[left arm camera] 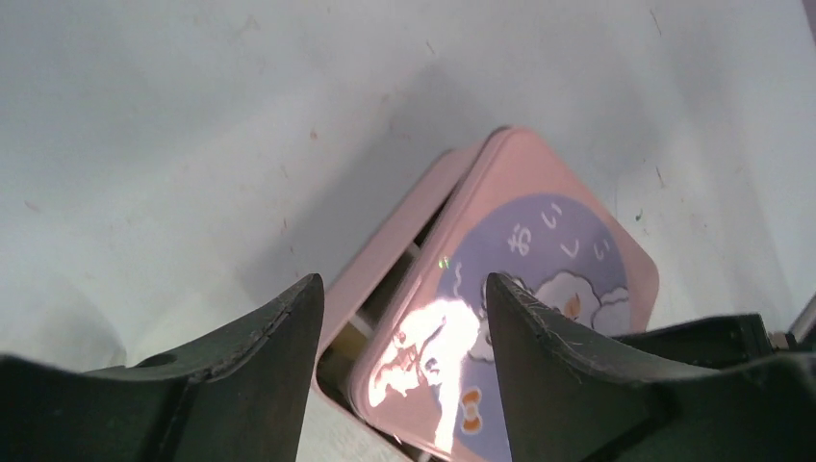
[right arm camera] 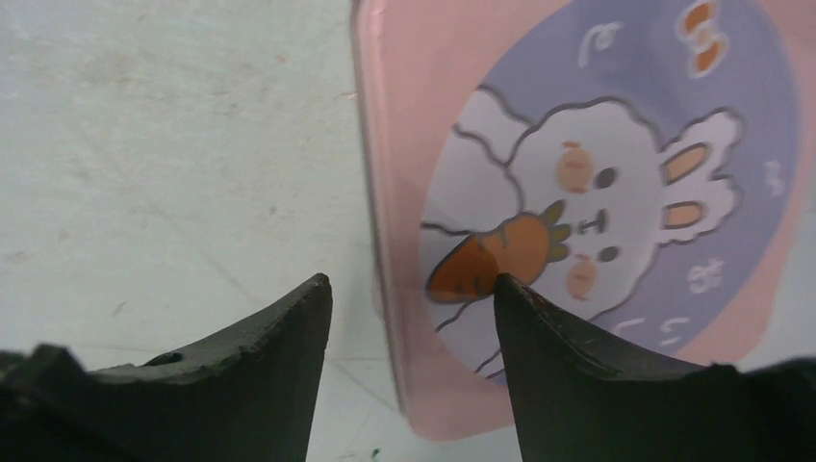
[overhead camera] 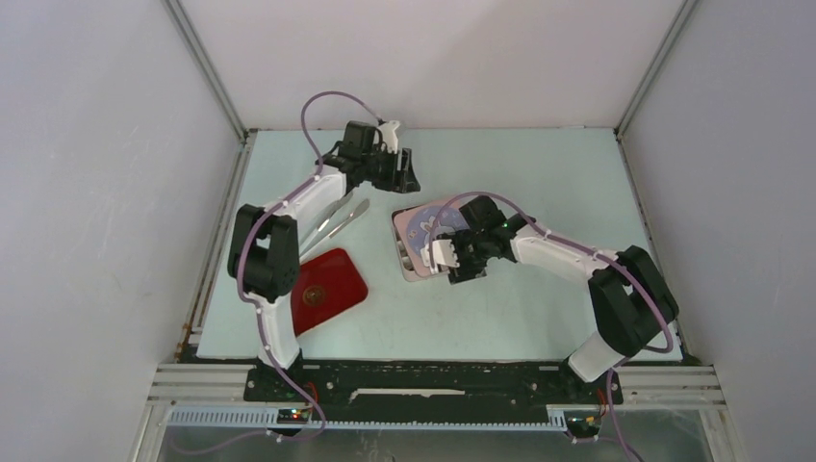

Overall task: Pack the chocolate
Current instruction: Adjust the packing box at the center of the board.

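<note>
Holds left gripper [left arm camera: 402,284] wide-fingered, empty, at 11 o'clock of pink tin [left arm camera: 568,260]; spreads right gripper [right arm camera: 414,284] wide, empty, over its 5 o'clock side.

My right gripper [right arm camera: 412,284] is hovering over a pale, scuffed table [right arm camera: 173,144], its two dark fingers [right arm camera: 260,366] standing apart and gripping nothing. One long edge of a pink tin [right arm camera: 404,115] is running up through the gap between them, and one finger is overlapping the tin's top in this view. On the tin's purple disc, a white rabbit [right arm camera: 597,183] is hugging an orange carrot [right arm camera: 491,255], with pale lettering scattered around it.
</note>
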